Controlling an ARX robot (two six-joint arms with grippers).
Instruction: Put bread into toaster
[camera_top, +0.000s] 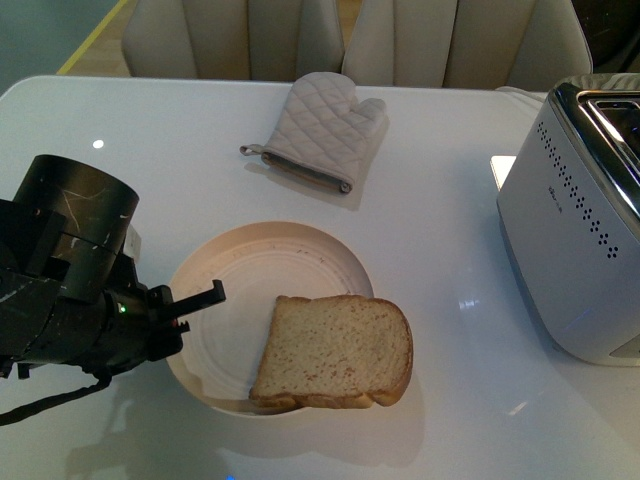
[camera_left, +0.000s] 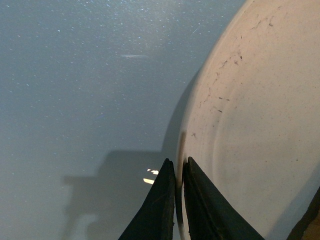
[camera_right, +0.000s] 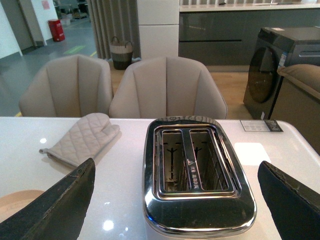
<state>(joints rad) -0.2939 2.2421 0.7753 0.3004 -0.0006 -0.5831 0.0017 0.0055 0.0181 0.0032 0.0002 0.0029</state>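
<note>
Bread (camera_top: 335, 352) lies flat on the plate (camera_top: 200, 262), overhanging its near rim, to the right of the left pincer (camera_left: 178, 167), which pinches the plate's left rim. The right pincer (camera_right: 176, 162) is held spread on the near side of the toaster (camera_top: 575, 230).

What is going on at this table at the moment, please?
The left gripper is closed on the rim of the plate, apparently steadying it. The bread lies on the plate, untouched, overhanging its near edge. The right gripper is held open on the near side of the toaster, whose slots are empty. Nothing has gone into the toaster yet.
</note>
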